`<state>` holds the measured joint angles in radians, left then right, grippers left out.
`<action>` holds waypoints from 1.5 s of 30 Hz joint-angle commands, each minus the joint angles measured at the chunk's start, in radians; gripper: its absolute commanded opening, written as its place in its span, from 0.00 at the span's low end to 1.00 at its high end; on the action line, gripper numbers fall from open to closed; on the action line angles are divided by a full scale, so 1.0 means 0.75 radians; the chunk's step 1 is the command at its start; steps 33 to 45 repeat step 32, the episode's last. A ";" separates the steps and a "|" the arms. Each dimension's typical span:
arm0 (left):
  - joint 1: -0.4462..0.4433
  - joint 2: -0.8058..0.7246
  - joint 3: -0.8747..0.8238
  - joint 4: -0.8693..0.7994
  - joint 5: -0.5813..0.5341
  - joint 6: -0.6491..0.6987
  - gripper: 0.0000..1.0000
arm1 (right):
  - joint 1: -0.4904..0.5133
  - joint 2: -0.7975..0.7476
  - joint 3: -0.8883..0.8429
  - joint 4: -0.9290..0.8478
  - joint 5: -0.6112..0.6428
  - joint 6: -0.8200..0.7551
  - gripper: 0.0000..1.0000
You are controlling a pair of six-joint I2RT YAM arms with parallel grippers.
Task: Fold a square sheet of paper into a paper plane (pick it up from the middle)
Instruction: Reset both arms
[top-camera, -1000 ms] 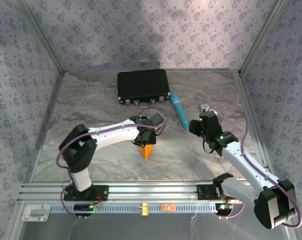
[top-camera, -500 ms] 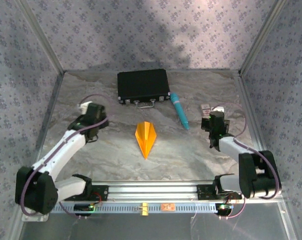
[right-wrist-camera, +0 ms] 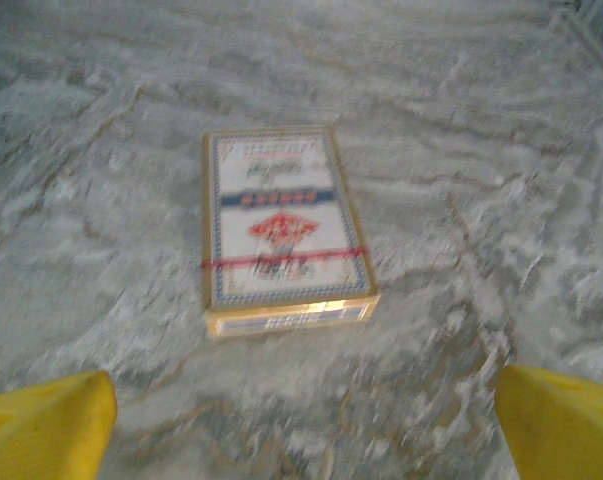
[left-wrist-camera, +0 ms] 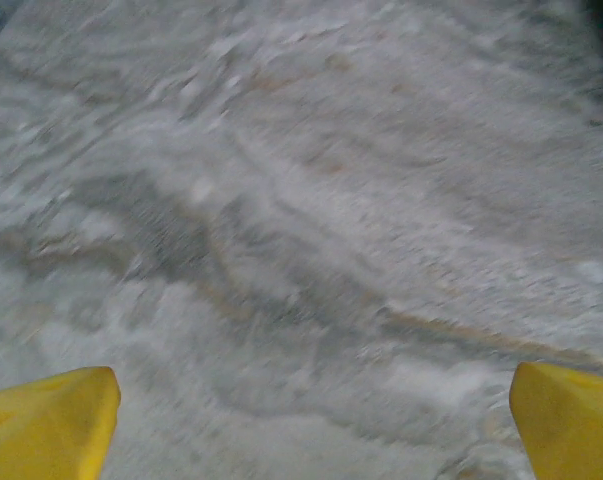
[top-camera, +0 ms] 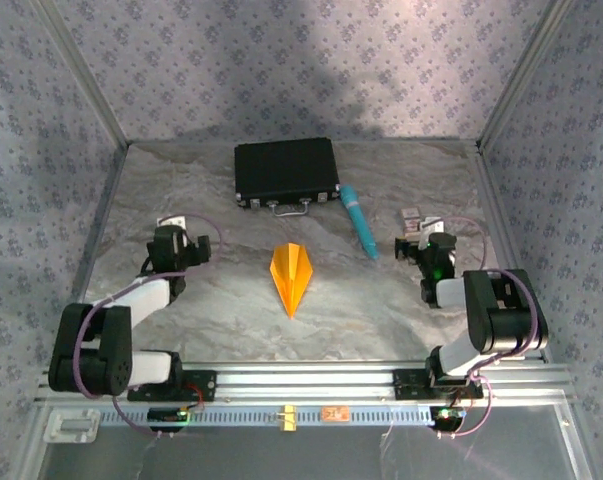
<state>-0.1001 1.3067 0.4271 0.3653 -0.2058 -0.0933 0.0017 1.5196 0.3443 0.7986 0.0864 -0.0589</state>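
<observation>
Start on your left. A second ago that arm reaches over the middle of the table (top-camera: 221, 300), its pincer down on the orange paper. Now it sits folded back on its own side. The left gripper (left-wrist-camera: 308, 425) stands wide open, with yellow fingertips (left-wrist-camera: 46, 428) at the far corners of its wrist view and only bare marbled surface between them. It holds nothing.

Move to the centre. The paper plane (top-camera: 292, 275) lies free on the table, touched by neither arm. It sits between the two arms, on the near side of the black case (top-camera: 286, 172). It is left of the teal tube (top-camera: 358, 220) and apart from it.

You see a narrow orange-yellow dart. Its sharp nose points toward the rail at the near edge and its wider tail toward the case. A centre crease runs down its length, with one half a shade darker than the other. It appears to rest flat. From above you cannot tell how crisp the folds are.

On your right, the other arm has stayed on its own side. The right gripper (right-wrist-camera: 306, 415) is spread wide and empty, looking down at a small card box (right-wrist-camera: 281, 225) without touching it.

Both arms clear and the plane let go suggests that the folding is finished.
</observation>
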 commanded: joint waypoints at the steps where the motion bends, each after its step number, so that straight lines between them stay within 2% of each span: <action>1: 0.003 0.031 -0.033 0.321 0.213 0.153 1.00 | -0.022 -0.003 0.062 -0.001 0.036 0.051 0.99; 5: 0.002 0.053 0.004 0.266 0.274 0.174 1.00 | -0.022 -0.001 0.061 0.009 0.034 0.050 0.99; 8: 0.005 0.060 0.006 0.288 0.210 0.180 1.00 | -0.027 -0.003 0.064 0.000 0.012 0.050 0.99; 11: 0.014 0.090 -0.055 0.498 0.118 0.231 1.00 | -0.029 -0.003 0.065 -0.001 0.012 0.052 0.99; 13: 0.075 0.138 -0.012 0.438 0.194 0.189 1.00 | -0.029 -0.003 0.066 0.000 0.012 0.050 0.99; 15: 0.106 0.212 -0.021 0.534 0.260 0.174 1.00 | -0.029 -0.003 0.065 -0.001 0.012 0.050 0.99; 16: 0.124 0.244 -0.014 0.531 0.261 0.152 1.00 | -0.029 -0.002 0.065 -0.001 0.010 0.050 0.99; 18: 0.167 0.338 -0.042 0.701 0.232 0.086 1.00 | -0.028 0.000 0.065 -0.001 0.011 0.050 0.99; 19: 0.190 0.293 -0.018 0.557 0.271 0.065 1.00 | -0.029 -0.002 0.065 -0.001 0.011 0.050 0.99; 21: 0.189 0.325 -0.036 0.671 0.263 0.066 1.00 | -0.028 -0.002 0.065 -0.001 0.011 0.050 0.99; 22: 0.188 0.299 -0.020 0.580 0.260 0.068 1.00 | -0.029 -0.002 0.065 -0.001 0.010 0.050 0.99; 24: 0.174 0.314 -0.025 0.630 0.235 0.076 1.00 | -0.028 -0.001 0.066 -0.001 0.012 0.050 0.99; 25: 0.173 0.301 -0.015 0.582 0.235 0.073 1.00 | -0.029 0.000 0.067 -0.001 0.012 0.050 0.99; 45: 0.149 0.305 -0.016 0.594 0.230 0.104 1.00 | -0.029 0.000 0.067 -0.003 0.011 0.050 0.99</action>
